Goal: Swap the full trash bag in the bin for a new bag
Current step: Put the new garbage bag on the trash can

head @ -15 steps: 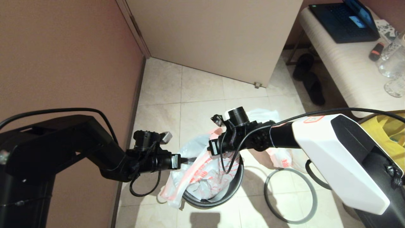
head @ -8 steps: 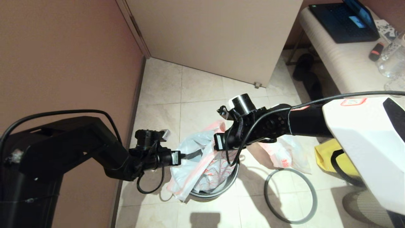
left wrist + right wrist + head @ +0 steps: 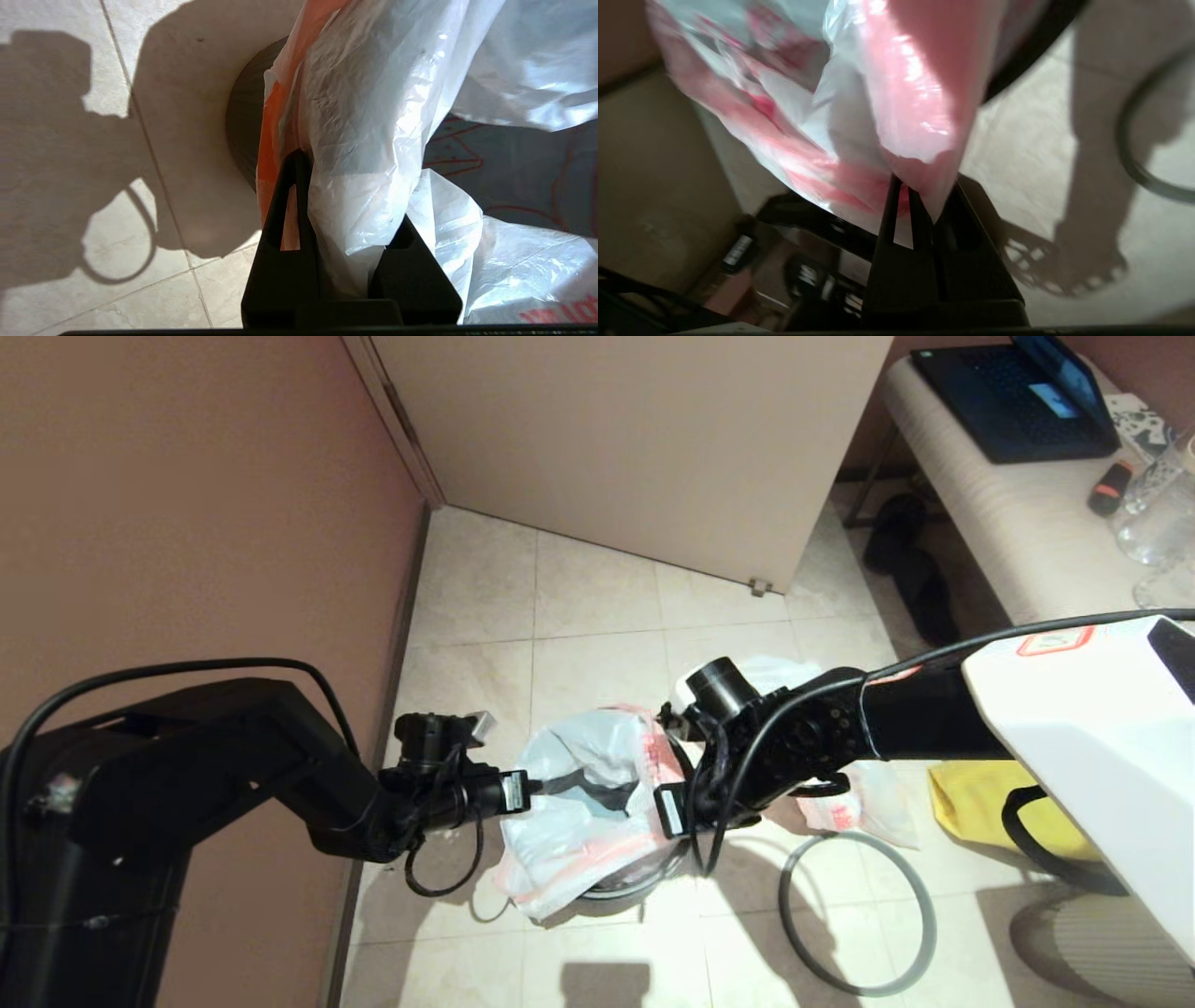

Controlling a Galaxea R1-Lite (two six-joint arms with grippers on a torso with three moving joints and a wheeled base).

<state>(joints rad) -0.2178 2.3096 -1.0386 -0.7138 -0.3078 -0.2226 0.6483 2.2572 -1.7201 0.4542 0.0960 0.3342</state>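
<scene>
The new bag (image 3: pixel 583 784), thin white plastic with red line drawing and a pink band, hangs spread over the black bin (image 3: pixel 638 880), of which only a low sliver of rim shows. My left gripper (image 3: pixel 553 787) is shut on the bag's left edge; in the left wrist view, white film (image 3: pixel 373 93) is bunched between the fingers of this gripper (image 3: pixel 348 219), with the bin's wall (image 3: pixel 240 126) beyond. My right gripper (image 3: pixel 668 805) is shut on the bag's pink band (image 3: pixel 906 93), pinched at the tips of this gripper (image 3: pixel 927 193). The full trash bag (image 3: pixel 864 795) lies on the floor behind my right arm.
The loose grey hoop (image 3: pixel 857 915) lies flat on the tiles right of the bin, also seen as a hoop (image 3: pixel 1134 158) from the right wrist. A yellow tote (image 3: pixel 971 798) sits further right. A brown wall (image 3: pixel 187 523) runs close on the left; a bench (image 3: pixel 1027 513) stands at the back right.
My right gripper has risen a little and come nearer, drawing the bag's rim over the bin's mouth; the bag now hides the bin's inside. The left gripper has barely moved.
</scene>
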